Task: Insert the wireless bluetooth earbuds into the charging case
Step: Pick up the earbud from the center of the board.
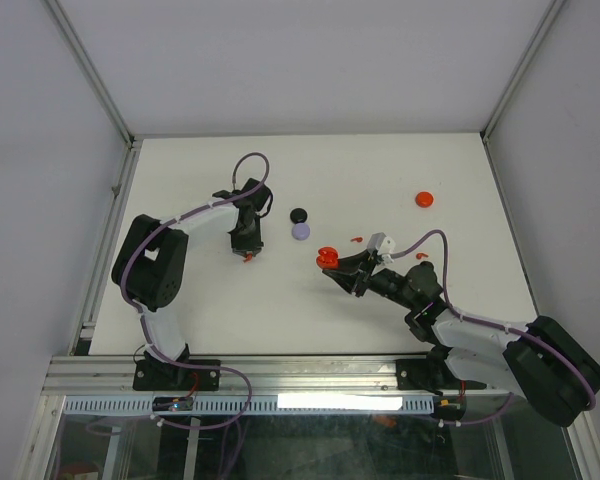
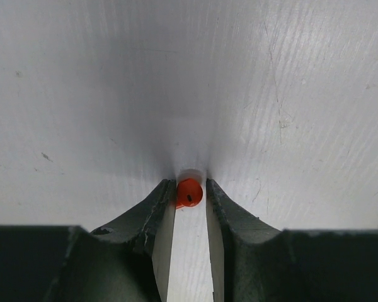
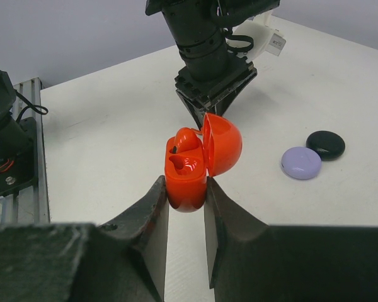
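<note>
Two pincers, each closed on a red piece above the white tabletop.

Nearest the right wrist camera, the right pincer is narrow and clamps the base of an open red case, its lid tipped up to the right. The left pincer is down at the tabletop, its fingers pinching a red earbud. A lavender disc and a black disc lie touching between the arms; a red disc sits well apart at far right. A further small red piece lies near the case.
</note>
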